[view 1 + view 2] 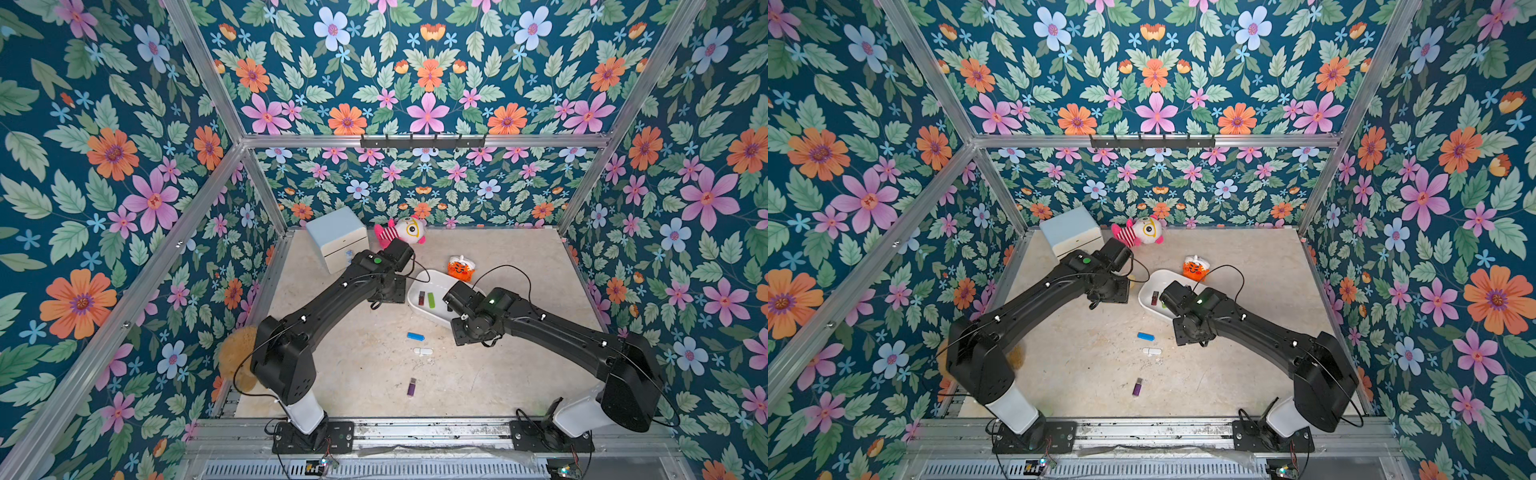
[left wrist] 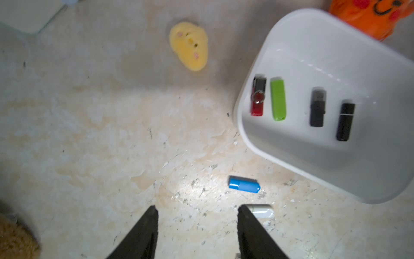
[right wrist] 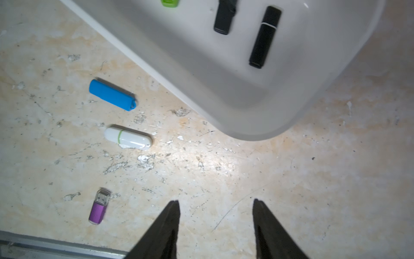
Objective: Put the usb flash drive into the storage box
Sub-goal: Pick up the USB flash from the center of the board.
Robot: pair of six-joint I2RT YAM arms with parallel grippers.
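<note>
The storage box (image 1: 417,300) is a shallow white tray in mid-table, also seen in both wrist views (image 2: 246,134) (image 3: 224,112). Inside it lie a red-and-black drive (image 2: 257,98), a green drive (image 2: 278,99) and two black drives (image 2: 317,107) (image 2: 346,122). On the table nearer the front lie a blue usb flash drive (image 1: 415,336), a white one (image 1: 423,351) and a purple one (image 1: 411,387). My left gripper (image 2: 197,208) is open and empty above bare table, the white drive (image 2: 264,210) partly behind one finger. My right gripper (image 3: 216,201) is open and empty beside the box's near corner.
A pale-blue-topped white cabinet (image 1: 338,237) and a striped plush toy (image 1: 401,232) stand at the back. An orange tiger toy (image 1: 460,268) sits behind the box. A yellow soft toy (image 2: 189,46) lies left of the box. A tan fuzzy object (image 1: 237,357) is at the left edge.
</note>
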